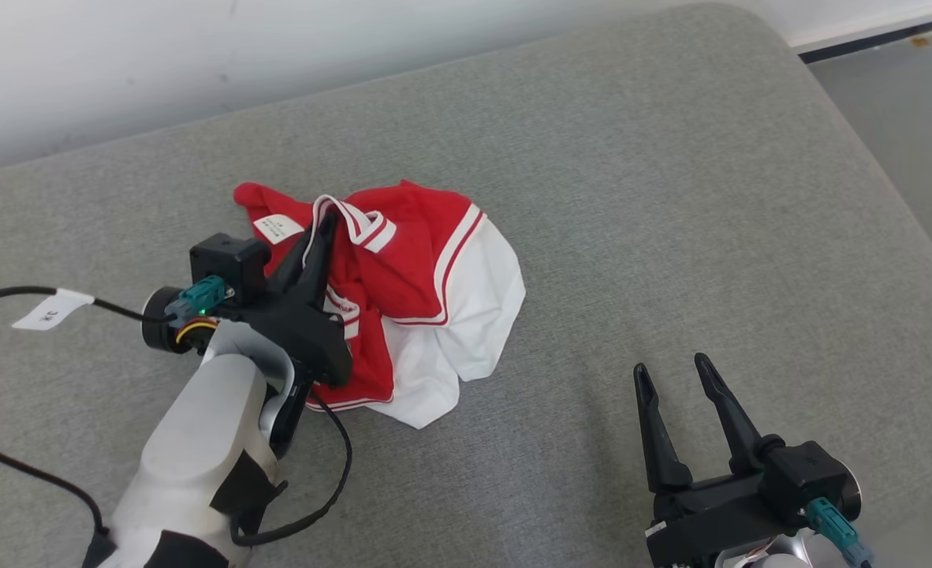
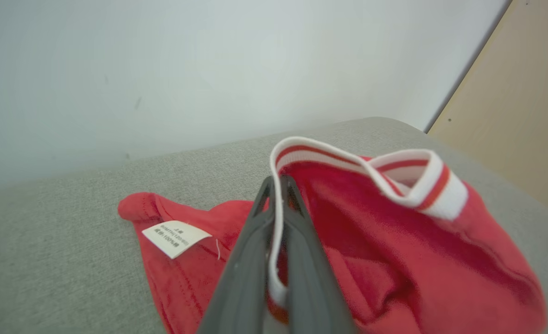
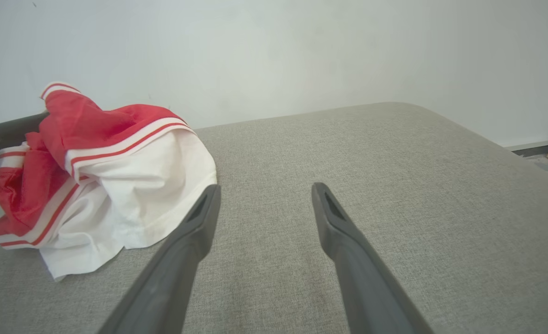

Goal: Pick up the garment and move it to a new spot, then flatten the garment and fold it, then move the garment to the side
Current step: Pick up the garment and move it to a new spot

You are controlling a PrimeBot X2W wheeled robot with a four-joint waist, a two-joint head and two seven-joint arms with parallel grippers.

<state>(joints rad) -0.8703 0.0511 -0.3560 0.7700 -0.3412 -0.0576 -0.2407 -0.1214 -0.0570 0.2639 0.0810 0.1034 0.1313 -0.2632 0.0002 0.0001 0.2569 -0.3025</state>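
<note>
We have the garment, a red and white top, lying in a crumpled heap on the grey cushion, left of the middle. Our left gripper has its fingers pressed together on a striped band at the garment's edge. In the left wrist view the white rim of that band runs up between the two fingers, so the pinch is on the trim, not on loose red cloth. We cannot tell whether the band is a collar or a cuff. The band stands above the heap, and the rest of the cloth rests on the cushion. Our right gripper is spread wide over bare cushion at the near right, well apart from the garment and holding nothing.

We judge that the garment has already been carried and set down here, with the left grip about to let go. To do it well, we should raise the left arm slowly and straight up, so the thin band does not slip out of the narrow pinch. The open cushion to the right gives room to flatten the garment. The left arm's cable loops near the hem, so we should watch that it does not snag the cloth.
</note>
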